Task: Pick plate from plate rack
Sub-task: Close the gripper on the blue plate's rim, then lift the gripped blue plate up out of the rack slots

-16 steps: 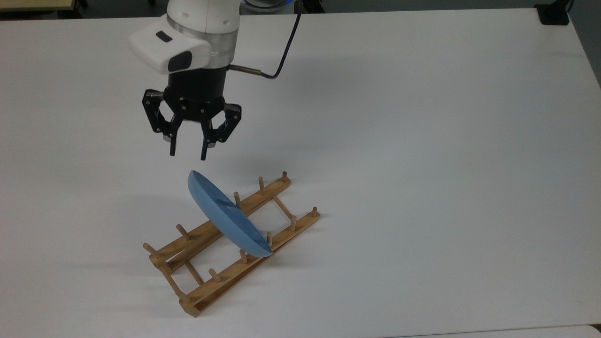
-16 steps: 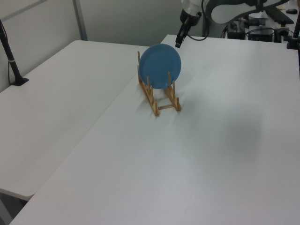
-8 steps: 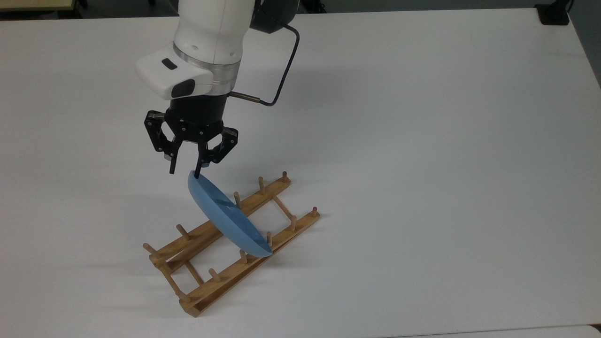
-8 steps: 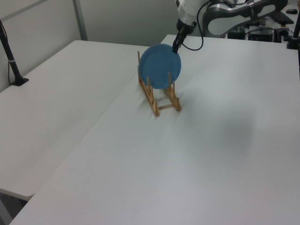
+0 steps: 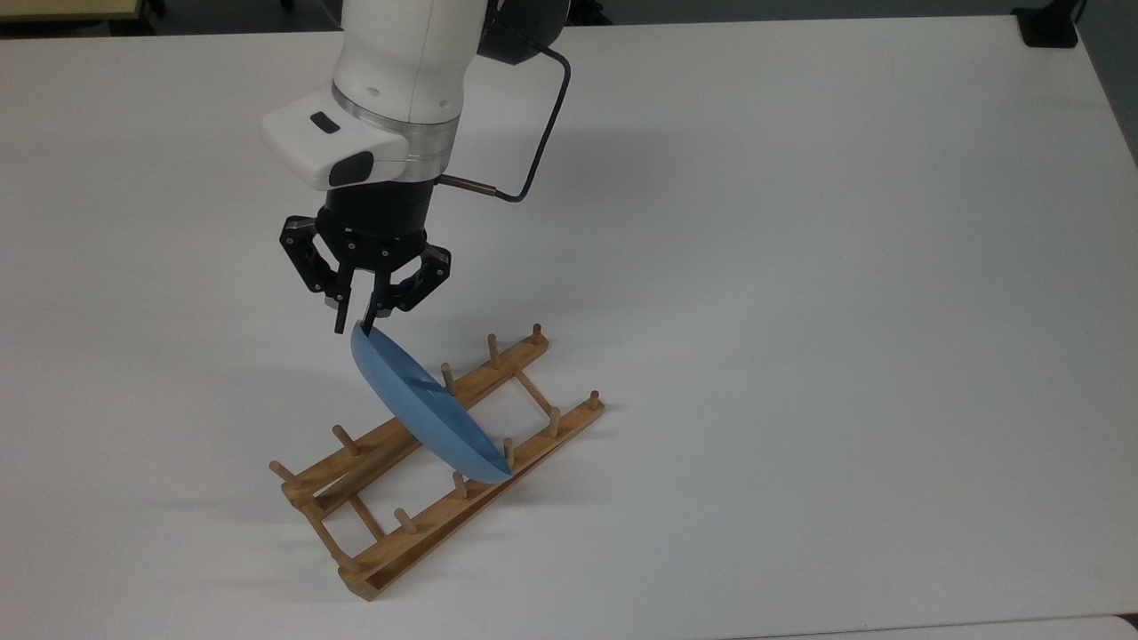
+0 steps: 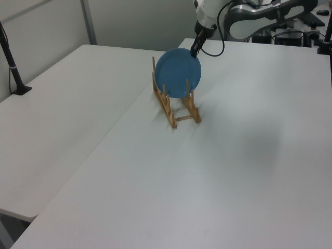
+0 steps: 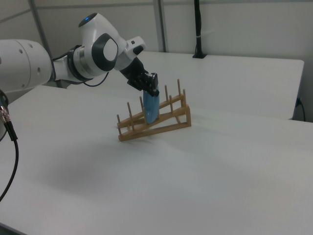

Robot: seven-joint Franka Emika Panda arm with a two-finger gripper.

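Observation:
The light-blue plate (image 5: 427, 409) stands on edge, leaning between the pegs of the light-brown wooden plate rack (image 5: 418, 535) on the white table. My gripper (image 5: 354, 327) points down at the plate's top rim, with one finger on each side of it and the jaws drawn in close on the rim. In the left view the plate (image 6: 178, 72) faces the camera in the rack (image 6: 174, 120), and the gripper (image 6: 194, 51) meets its upper right edge. In the right view the plate (image 7: 150, 110) shows edge-on in the rack (image 7: 161, 128), under the gripper (image 7: 152, 90).
The white table (image 5: 800, 267) spreads wide around the rack. A black cable (image 5: 542, 116) loops off the wrist. A black mount (image 5: 1049, 27) sits at the top view's far right corner. A black post (image 6: 11, 62) stands at the left view's left.
The gripper came down from above the plate onto its top rim and its fingers narrowed around it. The plate's top edge shifted slightly toward the top view's left.

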